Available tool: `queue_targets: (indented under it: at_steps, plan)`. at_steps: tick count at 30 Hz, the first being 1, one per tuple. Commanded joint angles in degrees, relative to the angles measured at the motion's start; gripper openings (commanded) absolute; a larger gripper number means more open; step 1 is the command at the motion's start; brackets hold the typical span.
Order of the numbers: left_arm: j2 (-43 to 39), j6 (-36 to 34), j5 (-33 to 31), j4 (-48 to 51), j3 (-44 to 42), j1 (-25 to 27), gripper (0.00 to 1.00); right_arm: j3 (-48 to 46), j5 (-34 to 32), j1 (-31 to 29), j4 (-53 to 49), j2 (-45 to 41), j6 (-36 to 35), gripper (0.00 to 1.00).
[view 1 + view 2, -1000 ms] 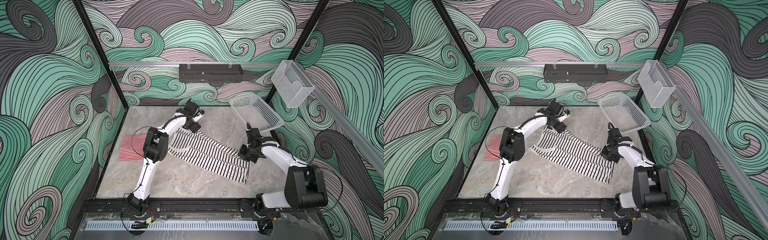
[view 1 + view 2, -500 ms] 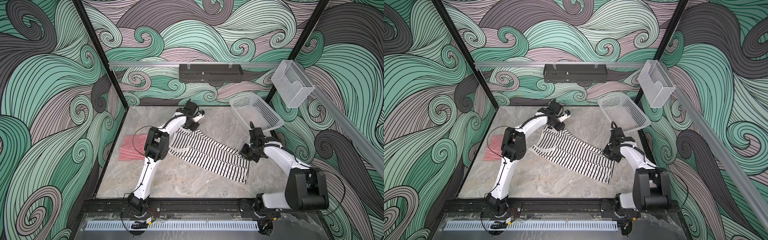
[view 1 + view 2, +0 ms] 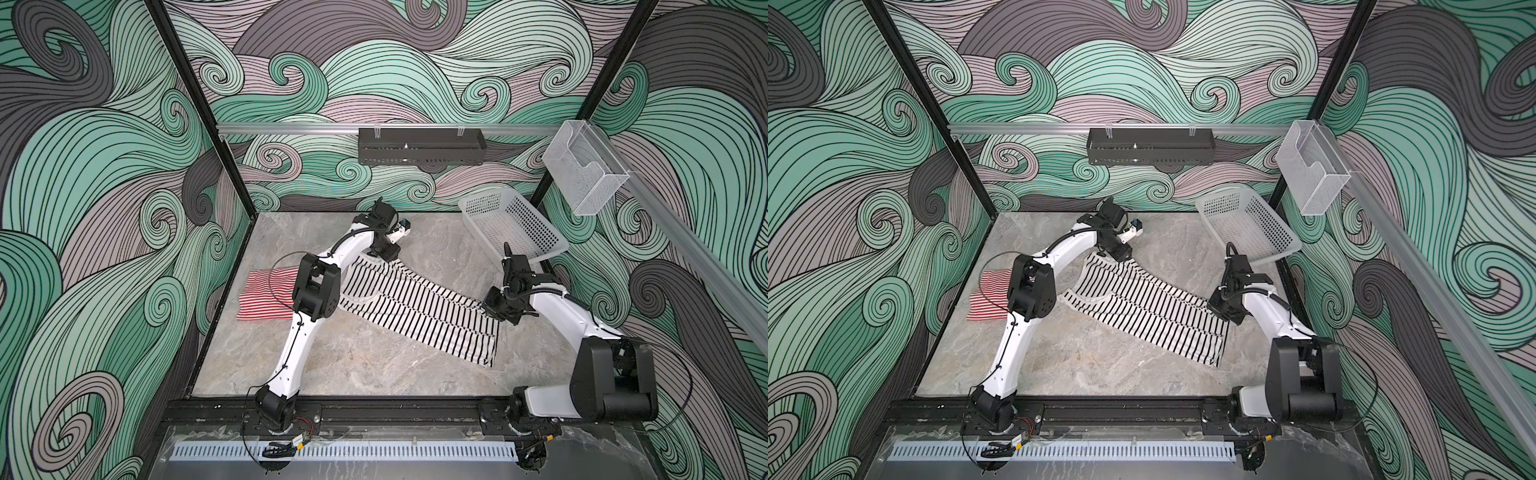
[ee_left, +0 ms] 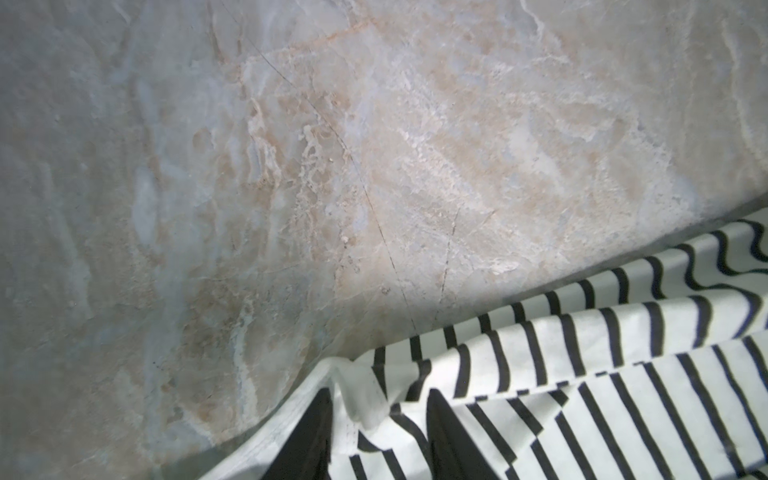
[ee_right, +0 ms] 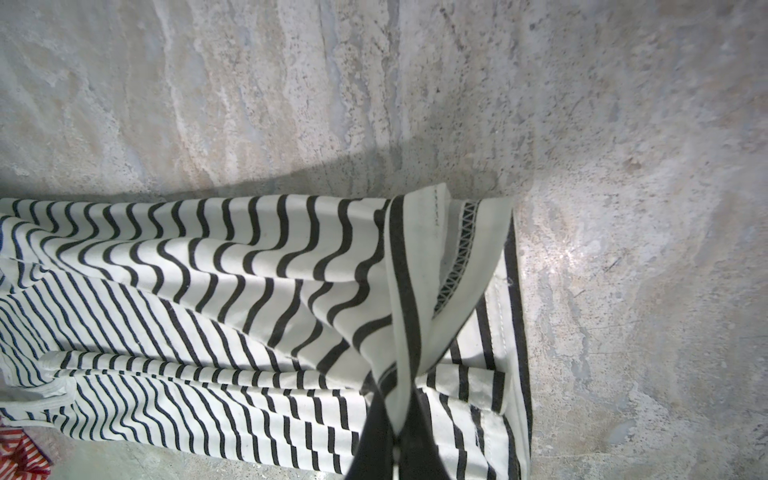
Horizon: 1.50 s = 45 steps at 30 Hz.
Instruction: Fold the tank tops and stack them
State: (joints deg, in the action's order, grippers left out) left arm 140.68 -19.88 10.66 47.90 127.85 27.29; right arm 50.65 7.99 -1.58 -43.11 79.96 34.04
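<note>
The white tank top with black stripes lies stretched slantwise across the marble table. At its far strap end, my left gripper is open around bunched white strap fabric, which sits between the two black fingers. My right gripper is shut on the hem corner and holds it raised in a fold. The red-and-white tank top lies folded at the left, partly behind the left arm. An edge of it shows in the right wrist view.
A white perforated basket leans tilted in the back right corner, just behind the right arm. A black tray hangs on the back rail. A clear plastic bin hangs on the right rail.
My left gripper is at the strap end of the black-striped tank top but has not closed yet. The right arm still holds the hem and has barely shifted.
</note>
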Motion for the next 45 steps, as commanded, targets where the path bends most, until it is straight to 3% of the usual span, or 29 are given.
queue_targets:
  at_steps: [1,4,8,9,23,32,45]
  plan:
    - [1.5,0.9,2.9,3.6,3.2,-0.6,0.39,1.4,0.4,0.4,-1.1,-0.2,-0.6,0.06]
    - [1.5,1.8,3.8,3.5,3.8,-0.8,0.31,1.4,0.4,0.5,-1.2,-0.2,-0.6,0.05]
    - [1.3,2.0,4.8,4.3,4.5,-1.0,0.03,1.2,0.4,0.8,-1.1,-0.3,-0.8,0.05]
    - [1.0,2.2,5.0,4.6,4.4,-1.0,0.0,1.1,0.3,0.9,-1.1,-0.3,-0.9,0.05]
    - [-10.6,2.7,8.4,5.8,-6.3,-2.5,0.0,-1.9,3.0,3.5,-1.4,-3.2,-3.6,0.05]
    - [-13.5,2.1,11.3,11.2,-10.9,-2.6,0.0,-3.5,2.7,4.0,-3.5,-5.3,-5.9,0.05]
    - [-17.3,2.5,11.9,6.9,-23.4,-2.6,0.0,-6.8,4.9,6.0,-3.9,-8.1,-7.0,0.05]
